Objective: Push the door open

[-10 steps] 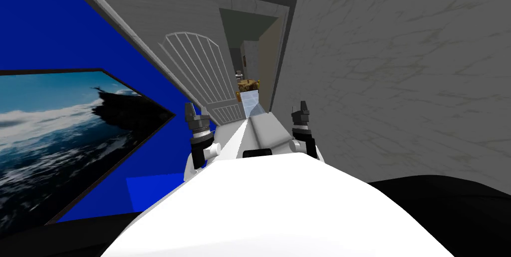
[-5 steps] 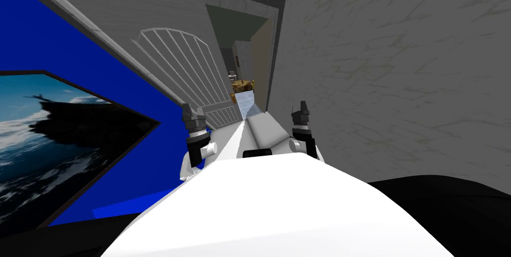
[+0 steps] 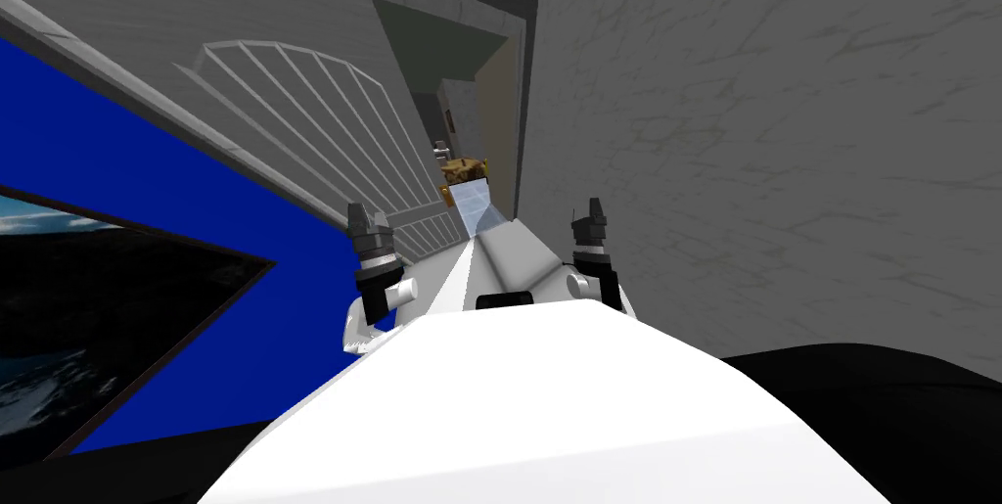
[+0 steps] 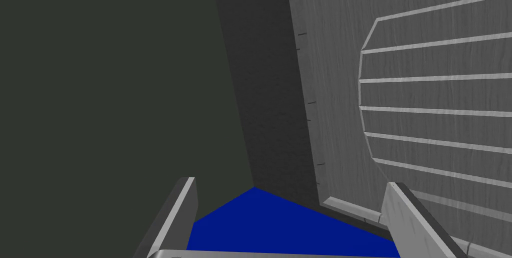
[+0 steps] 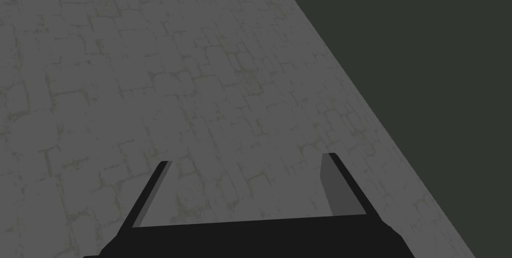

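The door (image 3: 323, 126) is grey with an arched, slatted panel. It stands shut in the left part of the frame, ahead of me, beside an open doorway (image 3: 460, 68). In the head view my left gripper (image 3: 367, 222) is raised just short of the door's lower end. In the left wrist view the door (image 4: 430, 94) lies beyond one finger, and the left gripper (image 4: 290, 205) is open and empty. My right gripper (image 3: 590, 216) is raised near the right wall, and in its wrist view the right gripper (image 5: 245, 170) is open with nothing in it.
A grey stone-patterned wall (image 3: 763, 136) runs close along my right. On the left is a blue wall (image 3: 196, 224) with a dark-framed sea picture (image 3: 88, 322). Through the doorway stand a brown object (image 3: 463, 171) and a pale blue block (image 3: 470, 203).
The whole head view has shifted: I have moved forward and turned, so the door looms larger and further left and the picture has slid off to the left. The right gripper keeps its pose; the left has moved a little to the left.
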Tool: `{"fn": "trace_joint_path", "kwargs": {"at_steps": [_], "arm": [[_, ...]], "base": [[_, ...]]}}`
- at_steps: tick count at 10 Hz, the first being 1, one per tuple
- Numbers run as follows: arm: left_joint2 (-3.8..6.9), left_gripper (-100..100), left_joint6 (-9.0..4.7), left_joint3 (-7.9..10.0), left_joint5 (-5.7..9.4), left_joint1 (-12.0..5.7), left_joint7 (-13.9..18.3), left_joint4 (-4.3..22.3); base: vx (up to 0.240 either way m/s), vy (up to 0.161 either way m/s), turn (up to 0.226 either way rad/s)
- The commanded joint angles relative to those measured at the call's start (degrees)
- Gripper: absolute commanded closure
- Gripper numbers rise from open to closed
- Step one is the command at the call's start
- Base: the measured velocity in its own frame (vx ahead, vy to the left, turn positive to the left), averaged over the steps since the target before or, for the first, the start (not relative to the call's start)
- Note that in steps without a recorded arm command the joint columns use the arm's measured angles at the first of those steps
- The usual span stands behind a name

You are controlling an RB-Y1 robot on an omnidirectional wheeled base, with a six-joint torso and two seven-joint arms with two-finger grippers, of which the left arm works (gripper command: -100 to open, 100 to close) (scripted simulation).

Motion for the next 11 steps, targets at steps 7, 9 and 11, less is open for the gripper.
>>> {"fn": "trace_joint_path", "kwargs": {"at_steps": [7,9,11], "arm": [[1.38,-100,0.79,11.14,-2.12,-4.21,0.55,5.95],[1.70,-100,1.09,14.32,-2.73,-5.50,0.70,7.64],[2.01,-100,1.40,17.51,-3.35,-6.80,0.85,9.33]], "base": [[0.049,0.050,-0.206],[0.048,0.059,-0.203],[0.052,0.062,-0.207]]}}
